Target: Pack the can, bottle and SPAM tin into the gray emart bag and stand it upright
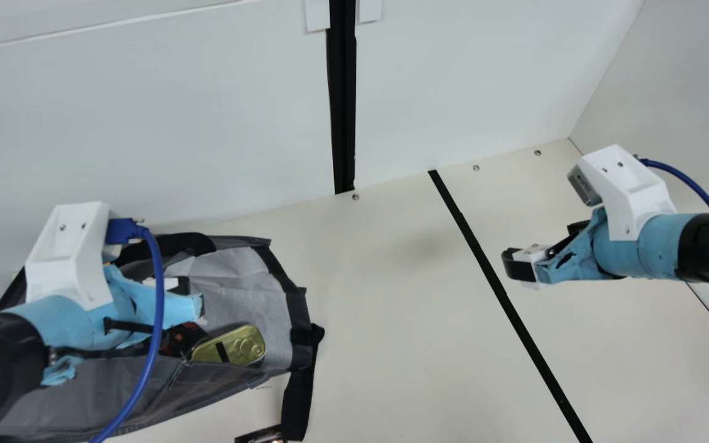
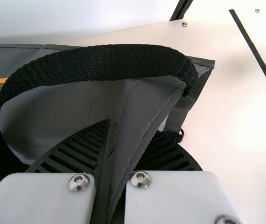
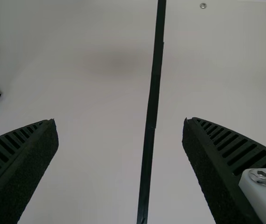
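one gray bag (image 1: 239, 271) (just a fold) between the left hand's (image 1: 183, 303) fingers

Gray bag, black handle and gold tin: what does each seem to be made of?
Gray bag: probably thin woven plastic or coated cloth, faintly shiny, creased and stitched. Black handle: matte fabric webbing, likely synthetic, with its ribbed weave showing. Gold tin: probably metal, glossy, with a bright sheen and rounded corners.
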Motion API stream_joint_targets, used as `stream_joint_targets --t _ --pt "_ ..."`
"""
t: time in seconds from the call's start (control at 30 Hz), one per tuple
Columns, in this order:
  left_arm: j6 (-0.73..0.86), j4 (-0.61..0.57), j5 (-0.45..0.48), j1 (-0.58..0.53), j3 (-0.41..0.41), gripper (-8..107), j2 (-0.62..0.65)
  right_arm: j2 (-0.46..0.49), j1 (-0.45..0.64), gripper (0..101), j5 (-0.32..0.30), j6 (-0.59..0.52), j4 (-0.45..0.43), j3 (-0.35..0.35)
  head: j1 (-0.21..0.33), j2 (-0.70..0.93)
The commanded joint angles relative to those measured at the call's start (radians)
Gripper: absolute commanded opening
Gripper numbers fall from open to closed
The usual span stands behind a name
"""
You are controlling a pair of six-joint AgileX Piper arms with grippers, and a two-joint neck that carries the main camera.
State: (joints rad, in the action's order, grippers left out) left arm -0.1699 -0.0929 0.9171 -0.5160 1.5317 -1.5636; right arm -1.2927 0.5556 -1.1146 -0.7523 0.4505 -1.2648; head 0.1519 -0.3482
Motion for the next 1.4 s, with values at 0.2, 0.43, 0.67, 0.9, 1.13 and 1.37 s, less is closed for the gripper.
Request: stream_joint_targets --t 0.2,0.43,0.67,0.9,1.13,1.37 --pt "0.000 0.000 0.000 0.000 0.000 -8 0.000 -0.035 0.000 95 0.009 -0.114 0.098 0.043 0.023 -0.001" --pt "0.000 0.000 0.000 0.000 0.000 -8 0.000 -0.067 -0.023 95 0.019 -0.208 0.181 0.085 0.023 -0.001" --pt "0.000 0.000 0.000 0.000 0.000 -8 0.000 -0.099 -0.058 95 0.033 -0.294 0.255 0.125 0.023 -0.001" --pt "0.000 0.000 0.000 0.000 0.000 -8 0.000 -0.135 -0.095 95 0.047 -0.356 0.316 0.151 0.023 -0.001" --pt "0.000 0.000 0.000 0.000 0.000 -8 0.000 -0.172 -0.139 95 0.062 -0.395 0.360 0.164 0.023 -0.001" --pt "0.000 0.000 0.000 0.000 0.000 -8 0.000 -0.213 -0.195 95 0.082 -0.419 0.396 0.171 0.023 -0.001"
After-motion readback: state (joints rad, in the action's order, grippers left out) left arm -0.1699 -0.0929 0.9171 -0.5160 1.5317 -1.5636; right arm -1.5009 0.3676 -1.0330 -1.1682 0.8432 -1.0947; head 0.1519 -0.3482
